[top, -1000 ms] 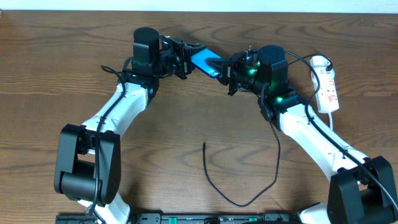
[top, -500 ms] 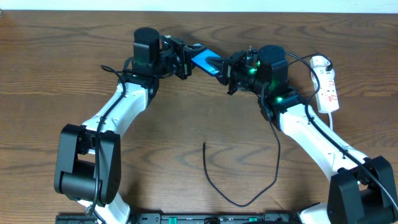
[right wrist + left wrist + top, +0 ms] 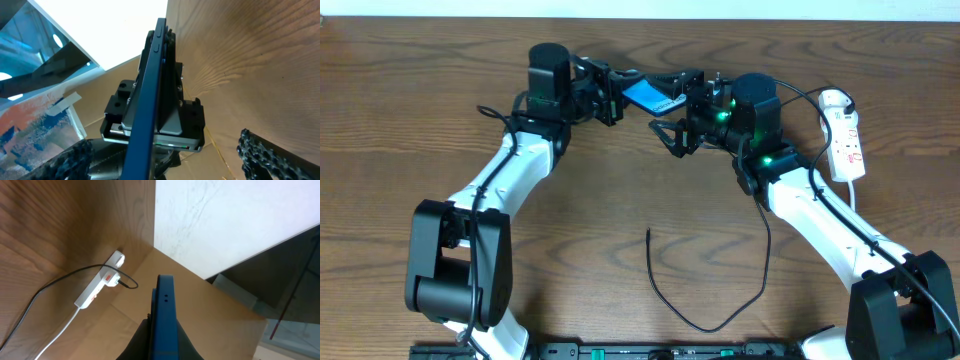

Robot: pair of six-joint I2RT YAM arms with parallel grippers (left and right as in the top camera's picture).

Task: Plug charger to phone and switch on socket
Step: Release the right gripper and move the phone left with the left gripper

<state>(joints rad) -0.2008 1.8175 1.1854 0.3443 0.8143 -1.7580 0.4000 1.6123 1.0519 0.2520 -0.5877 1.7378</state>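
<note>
- Surface: the brown wood-grain table [image 3: 410,120] carries the whole setup. No box, tray or other container shows on it.
- Left arm: the left gripper [image 3: 620,93] has its jaws pinching one end of the small rectangular black-edged smartphone with a light-blue screen [image 3: 645,96]. It holds the smartphone off the table at the far middle.
- Right arm: the right gripper [image 3: 670,110] has its jaws spread wide, either side of the smartphone's free end. Whether they touch it cannot be told.
- Supply: the narrow white power strip [image 3: 847,140] lies far right, well apart from the smartphone. The black plug of the long thin black charger cable [image 3: 708,328] sits in it. The switch position is too small to read.
- Device: the smartphone is judged rigid and light, with smooth, slippery, breakable glass. It is best held across its long edges, leaving the port end clear.
- Lead: the charger cable loops limp on the near table. Its plug tip [image 3: 648,232] lies free, well apart from the smartphone. The cable is judged soft and best gripped just behind the stiff tip.
</note>
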